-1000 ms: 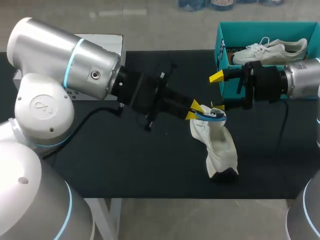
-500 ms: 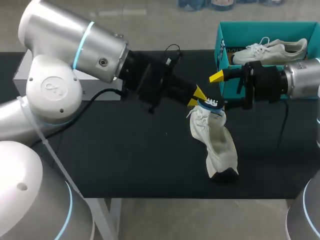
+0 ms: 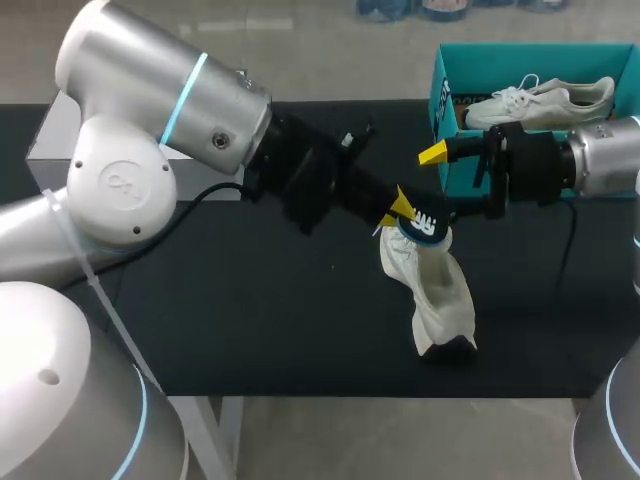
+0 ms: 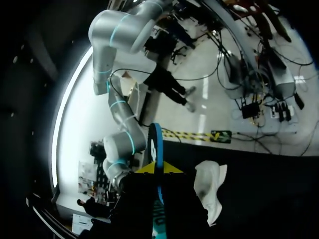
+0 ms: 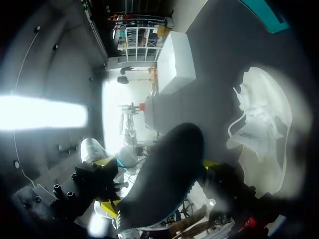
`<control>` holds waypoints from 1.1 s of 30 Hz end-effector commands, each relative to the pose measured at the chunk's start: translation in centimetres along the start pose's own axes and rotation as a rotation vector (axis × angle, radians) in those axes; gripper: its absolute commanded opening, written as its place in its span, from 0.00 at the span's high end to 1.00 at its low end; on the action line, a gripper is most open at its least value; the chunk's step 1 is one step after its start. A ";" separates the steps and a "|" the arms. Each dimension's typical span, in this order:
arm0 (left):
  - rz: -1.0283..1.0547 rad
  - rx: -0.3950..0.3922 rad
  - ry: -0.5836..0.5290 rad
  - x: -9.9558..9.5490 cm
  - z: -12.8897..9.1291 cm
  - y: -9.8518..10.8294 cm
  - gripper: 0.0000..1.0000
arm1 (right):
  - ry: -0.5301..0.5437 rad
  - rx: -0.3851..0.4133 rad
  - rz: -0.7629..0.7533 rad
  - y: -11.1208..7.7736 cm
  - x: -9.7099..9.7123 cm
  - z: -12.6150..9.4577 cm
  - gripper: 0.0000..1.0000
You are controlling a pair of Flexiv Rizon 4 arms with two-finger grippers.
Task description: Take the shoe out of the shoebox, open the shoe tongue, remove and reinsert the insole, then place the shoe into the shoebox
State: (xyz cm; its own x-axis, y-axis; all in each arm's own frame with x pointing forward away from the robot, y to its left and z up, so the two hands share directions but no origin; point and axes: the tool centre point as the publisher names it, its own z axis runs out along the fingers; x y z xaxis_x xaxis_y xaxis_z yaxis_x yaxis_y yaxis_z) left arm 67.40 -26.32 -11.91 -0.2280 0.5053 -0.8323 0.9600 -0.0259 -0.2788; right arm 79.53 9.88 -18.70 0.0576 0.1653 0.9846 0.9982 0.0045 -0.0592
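A white shoe (image 3: 432, 288) lies on the black table (image 3: 250, 310), its opening turned toward the grippers. My left gripper (image 3: 398, 209) is shut on the edge of the blue-and-black insole (image 3: 426, 224), which sticks out of the shoe's opening. In the left wrist view the insole (image 4: 156, 147) stands edge-on between the yellow tips of the gripper (image 4: 159, 168), with the shoe (image 4: 212, 186) beside it. My right gripper (image 3: 437, 184) stands wide open just beside the insole, holding nothing. In the right wrist view the insole's dark underside (image 5: 164, 174) fills the foreground and the shoe (image 5: 261, 129) lies beyond it.
A teal shoebox (image 3: 445, 110) with a second white shoe (image 3: 540, 100) in it stands at the back right, right behind my right gripper. A white box (image 3: 45, 140) sits at the back left, partly hidden by my left arm.
My left arm has moved slightly down and to the right and turned its wrist, tilting the insole and showing its printed side. The right arm and the shoe have kept still.
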 end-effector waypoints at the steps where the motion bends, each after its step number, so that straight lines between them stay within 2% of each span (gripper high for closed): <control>1: 0.031 -0.061 0.008 1.3 -0.1 -2.8 1.00 | 0.000 -0.002 0.000 0.0 0.0 0.1 0.00; 9: 0.064 -0.119 0.012 3.2 -0.7 -4.7 1.00 | 0.000 -0.002 0.000 0.0 0.0 0.1 0.00; 13: 0.090 -0.149 0.045 4.3 -0.5 -4.8 1.00 | 0.000 -0.002 0.000 0.0 0.0 0.1 0.00; 19: 0.132 -0.150 0.040 4.8 -0.4 -4.4 1.00 | 0.000 -0.002 0.000 0.0 0.0 0.1 0.00; 22: 0.139 -0.152 0.032 4.4 -1.1 -4.3 1.00 | 0.000 -0.002 0.000 0.0 0.0 0.1 0.00; 28: 0.190 -0.177 0.030 2.9 -3.0 -5.8 1.00 | 0.000 -0.002 0.000 0.0 0.0 0.1 0.00; 33: 0.226 -0.194 0.045 1.9 -3.1 -5.5 1.00 | 0.000 -0.002 0.000 0.0 0.0 0.1 0.00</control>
State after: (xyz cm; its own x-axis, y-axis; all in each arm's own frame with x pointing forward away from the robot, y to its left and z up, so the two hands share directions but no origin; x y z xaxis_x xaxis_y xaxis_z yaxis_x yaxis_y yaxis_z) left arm 62.17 -22.97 -11.13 -0.0041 0.5312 -0.8472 0.9996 0.0247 0.0107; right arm 79.56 9.87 -18.70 0.0574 0.1646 0.9847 0.9982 0.0050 -0.0590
